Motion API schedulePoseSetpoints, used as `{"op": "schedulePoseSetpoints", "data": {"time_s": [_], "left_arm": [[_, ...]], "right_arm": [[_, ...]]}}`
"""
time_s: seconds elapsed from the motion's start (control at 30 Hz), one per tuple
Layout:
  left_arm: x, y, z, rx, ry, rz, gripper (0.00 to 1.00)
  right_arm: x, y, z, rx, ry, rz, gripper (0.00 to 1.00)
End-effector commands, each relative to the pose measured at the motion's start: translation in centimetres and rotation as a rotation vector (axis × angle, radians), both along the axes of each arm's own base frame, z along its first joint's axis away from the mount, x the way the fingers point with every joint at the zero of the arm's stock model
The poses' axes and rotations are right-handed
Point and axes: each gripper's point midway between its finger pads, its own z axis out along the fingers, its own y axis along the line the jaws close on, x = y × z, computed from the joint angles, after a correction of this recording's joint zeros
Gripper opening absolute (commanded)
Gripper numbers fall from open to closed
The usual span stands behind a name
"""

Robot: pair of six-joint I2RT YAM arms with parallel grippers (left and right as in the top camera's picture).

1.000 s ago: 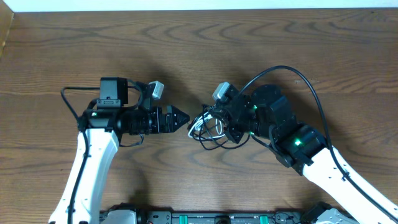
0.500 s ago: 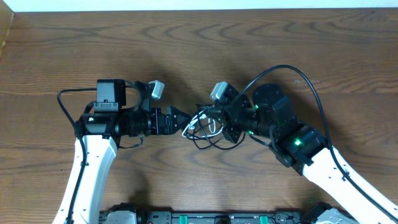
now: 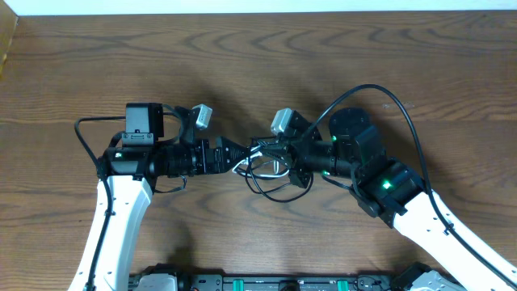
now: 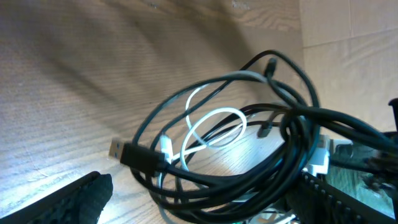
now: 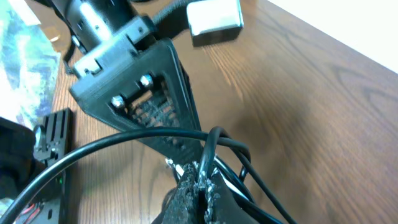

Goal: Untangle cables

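From above, I am working at the middle of the table (image 3: 404, 56). My right hand (image 3: 265, 152) is pressed together, pinching the cables (image 3: 266, 167), and my left hand (image 3: 241, 158) is spread wide just beside them.

In the left wrist view I am counting two: one black cable (image 4: 298, 134) and one white cable (image 4: 165, 148), looped together.

In the right wrist view, black loops are passing between my fingertips.

I judge that I am preparing a second grip. Next, my left hand should pinch one loop and pull outward.

Thin black flexible cord (image 4: 298, 149) and thin white flexible cord (image 4: 217, 112) hang looped in 1 loose tangle above the brown wooden tabletop (image 3: 242, 65); white loops sit inside the black coils; black plug end (image 4: 138, 155) juts leftward.
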Motion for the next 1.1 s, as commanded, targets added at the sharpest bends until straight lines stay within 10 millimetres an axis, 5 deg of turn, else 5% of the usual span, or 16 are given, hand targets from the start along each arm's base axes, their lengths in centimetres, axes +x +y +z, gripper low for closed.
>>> {"op": "schedulePoseSetpoints", "data": {"time_s": [0.0,0.5,1.07], "left_arm": [[-0.1,-0.4,0.9,-0.033,0.025,0.018,0.94],[-0.6,-3.2,2.5,-0.110,-0.021,-0.080,0.94],[0.7,-1.8,0.9,0.013,-0.039,-0.008,0.94]], "right_arm": [[-0.6,0.4,1.9,0.055,-0.020,0.040,0.01],[-1.0,0.6,1.7,0.059,-0.006,0.066,0.01],[-0.8,1.2,4.2,0.157,-0.018,0.072,0.01]]}}
